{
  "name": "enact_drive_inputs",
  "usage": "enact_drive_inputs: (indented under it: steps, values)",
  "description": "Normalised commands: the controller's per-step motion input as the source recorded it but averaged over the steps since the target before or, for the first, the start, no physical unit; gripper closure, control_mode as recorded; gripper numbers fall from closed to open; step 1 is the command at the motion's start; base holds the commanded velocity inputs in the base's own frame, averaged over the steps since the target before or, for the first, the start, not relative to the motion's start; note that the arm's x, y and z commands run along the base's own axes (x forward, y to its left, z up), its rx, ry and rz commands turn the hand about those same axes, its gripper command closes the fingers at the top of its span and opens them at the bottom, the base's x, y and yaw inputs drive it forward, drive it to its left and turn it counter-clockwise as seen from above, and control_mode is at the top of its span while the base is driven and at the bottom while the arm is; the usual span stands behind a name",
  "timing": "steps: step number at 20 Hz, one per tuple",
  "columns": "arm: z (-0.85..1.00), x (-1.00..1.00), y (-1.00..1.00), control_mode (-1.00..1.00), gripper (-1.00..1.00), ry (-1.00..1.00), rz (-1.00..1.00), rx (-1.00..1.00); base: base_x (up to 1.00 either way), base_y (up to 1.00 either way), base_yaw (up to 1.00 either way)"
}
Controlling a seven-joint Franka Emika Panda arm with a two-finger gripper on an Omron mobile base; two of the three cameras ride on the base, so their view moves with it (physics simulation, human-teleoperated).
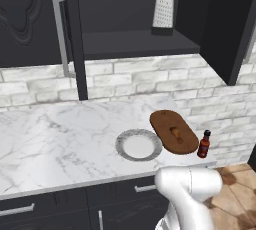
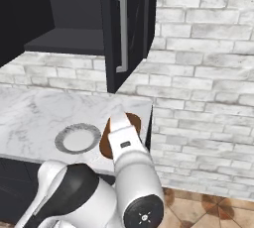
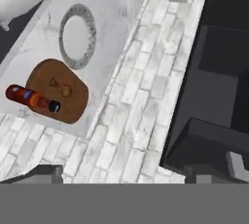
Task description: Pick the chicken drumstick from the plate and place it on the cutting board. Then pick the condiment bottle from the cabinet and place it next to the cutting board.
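The chicken drumstick (image 1: 176, 134) (image 3: 62, 88) lies on the oval brown cutting board (image 1: 173, 131) (image 3: 57, 90). The condiment bottle (image 1: 203, 144) stands upright on the counter just right of the board, close to the counter's end; from above, the bottle (image 3: 31, 98) overlaps the board's edge. The round grey-rimmed plate (image 1: 138, 145) (image 2: 77, 138) (image 3: 77, 35) sits bare to the board's left. My gripper (image 3: 141, 172) hangs high over the counter's right end, open and holding nothing. My arm hides most of the board (image 2: 133, 120) in the right base view.
A metal box grater (image 1: 163, 10) stands on the shelf of the open cabinet. The cabinet's doors (image 2: 129, 28) swing out over the counter, one with a silver bar handle (image 1: 61, 34). The marble counter (image 1: 60, 134) ends just right of the bottle. Drawers run below.
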Motion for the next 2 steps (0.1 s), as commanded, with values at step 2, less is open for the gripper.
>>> enact_drive_inputs:
  steps: [2]
  values:
    - [0.8, -0.49, 0.0, -1.0, -1.0, -0.29, -0.02, -0.35, 0.0, 0.0, 0.0]
